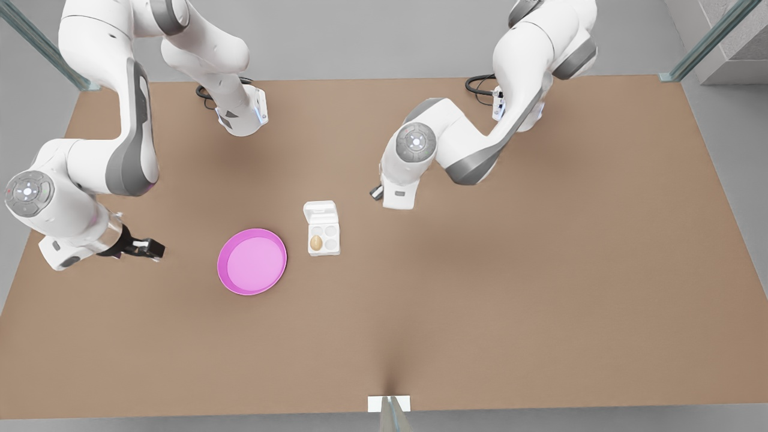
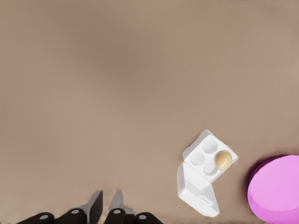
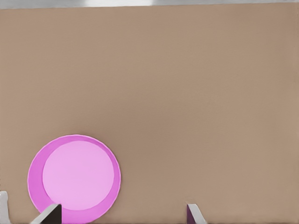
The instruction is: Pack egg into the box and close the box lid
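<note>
One pink plate (image 1: 252, 261), one egg (image 1: 315, 242) among four cups (image 1: 324, 236).

No legible text, label, brand mark, number or sign found on any surface inspected. The box (image 1: 323, 237), the pink plate (image 1: 252, 261) and the desk (image 1: 540, 270) carry plain, unmarked finishes throughout.

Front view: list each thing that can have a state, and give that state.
box: open, one egg inside.
box lid: folded back.
egg: seated in a cup.
pink plate: empty.
right gripper: open, empty, beside the plate.
left gripper: hovers near the box.
</note>
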